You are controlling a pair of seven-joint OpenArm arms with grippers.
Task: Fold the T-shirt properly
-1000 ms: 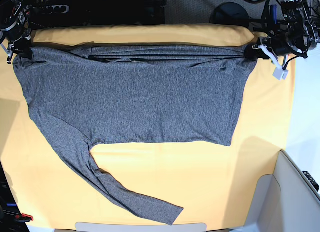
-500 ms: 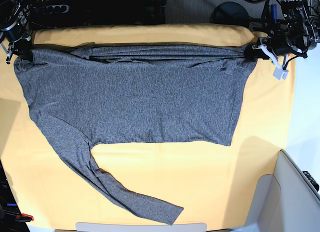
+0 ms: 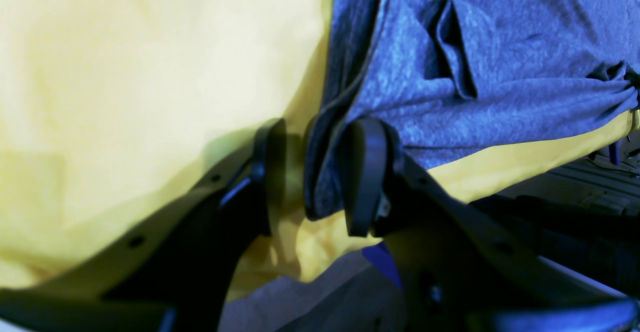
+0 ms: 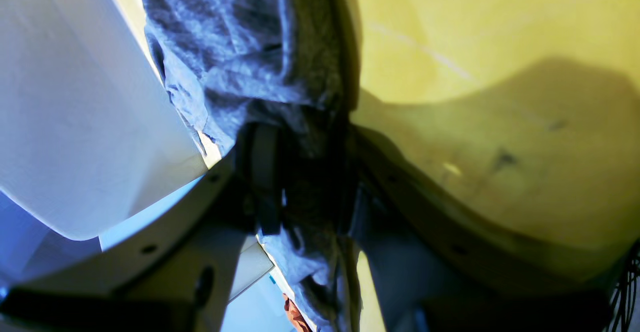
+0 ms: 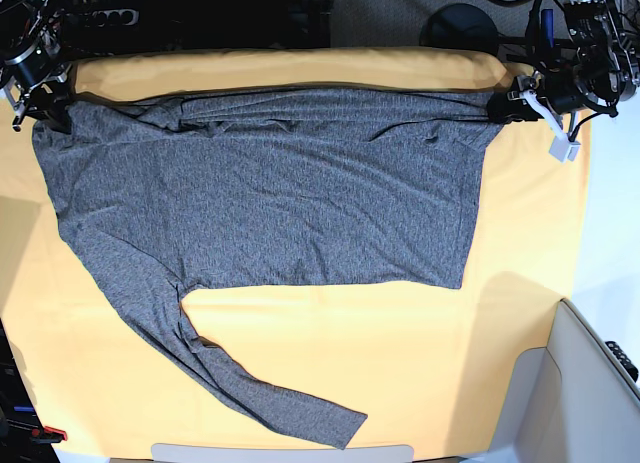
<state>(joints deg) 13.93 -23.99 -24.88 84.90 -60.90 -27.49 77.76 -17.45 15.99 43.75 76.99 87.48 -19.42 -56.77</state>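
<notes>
Since a second ago, the far edge of the heathered dark grey long-sleeved T-shirt [image 5: 270,198] has stayed about in place on the yellow-orange covered table [image 5: 400,363] and slackened. The left end effector [image 3: 312,172] has its jaws parted around the hem corner; a firm pinch is not evident. The right end effector [image 4: 305,182] has opened its jaws around bunched fabric at the opposite far corner. One sleeve trails toward the near edge.
</notes>
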